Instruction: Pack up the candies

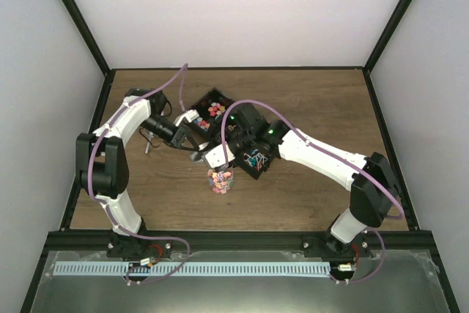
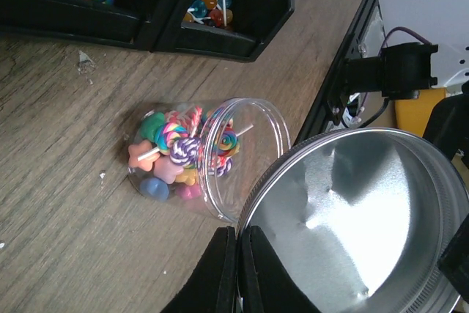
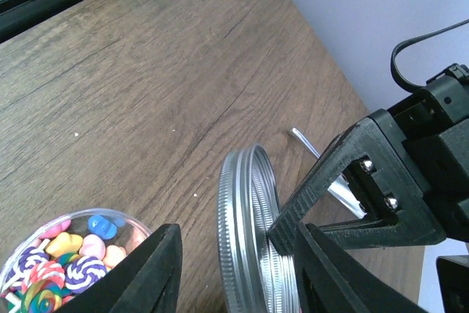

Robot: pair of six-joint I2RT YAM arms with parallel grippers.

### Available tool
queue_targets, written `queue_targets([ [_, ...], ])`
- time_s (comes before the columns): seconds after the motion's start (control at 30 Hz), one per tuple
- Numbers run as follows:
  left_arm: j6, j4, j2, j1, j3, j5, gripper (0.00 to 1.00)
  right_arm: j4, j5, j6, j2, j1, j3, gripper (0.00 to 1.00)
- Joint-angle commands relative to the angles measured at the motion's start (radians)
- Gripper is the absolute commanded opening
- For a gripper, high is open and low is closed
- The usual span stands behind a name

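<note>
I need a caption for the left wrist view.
Left gripper holds the metal lid beside the open jar of candies.

The wooden table [image 1: 315,108] holds a clear jar [image 3: 66,262] just beside the right gripper [image 3: 238,254]. One black tray [image 1: 256,176] sits near that gripper, another tray [image 1: 201,99] beyond it.

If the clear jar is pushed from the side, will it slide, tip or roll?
The clear jar stands upright on its base, so it probably slides rather than rolls. About half full of candies, it likely resists a light push. Open-mouthed, it could spill if tipped.
</note>
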Motion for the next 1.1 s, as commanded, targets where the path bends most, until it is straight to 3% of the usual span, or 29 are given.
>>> queue_targets([
  [0.0, 0.021, -0.008, 0.022, -0.005, 0.023, 0.043, 0.04, 0.049, 0.052, -0.057, 0.003, 0.023, -0.01, 0.42],
  [0.2, 0.019, -0.008, 0.03, -0.005, 0.024, 0.043, 0.04, 0.076, 0.146, -0.08, 0.024, 0.035, -0.014, 0.35],
  [0.53, 0.019, -0.007, 0.028, -0.002, 0.024, 0.05, 0.05, 0.082, 0.19, -0.054, 0.025, 0.041, -0.006, 0.14],
  [0.57, 0.021, -0.008, 0.025, -0.001, 0.026, 0.053, 0.09, 0.078, 0.189, -0.044, 0.025, 0.042, -0.005, 0.14],
  [0.63, 0.023, -0.008, 0.016, 0.013, 0.044, 0.053, 0.32, 0.073, 0.187, -0.012, 0.02, 0.042, 0.0, 0.13],
  [0.73, 0.019, -0.007, -0.011, 0.084, 0.098, 0.069, 0.5, 0.068, 0.191, 0.075, 0.018, 0.041, 0.023, 0.11],
  [0.8, 0.015, 0.002, -0.033, 0.162, 0.156, 0.083, 0.58, 0.068, 0.187, 0.177, 0.023, 0.033, 0.049, 0.11],
  [0.9, -0.06, 0.112, -0.121, 0.284, 0.218, 0.08, 0.81, 0.041, 0.153, 0.379, 0.03, 0.01, 0.107, 0.11],
  [0.93, -0.102, 0.19, -0.169, 0.309, 0.214, 0.058, 0.97, 0.022, 0.123, 0.484, 0.033, 0.0, 0.13, 0.11],
  [1.07, -0.282, 0.545, -0.402, 0.328, 0.104, -0.101, 1.0, -0.012, -0.026, 0.829, 0.03, -0.073, 0.216, 0.11],
])
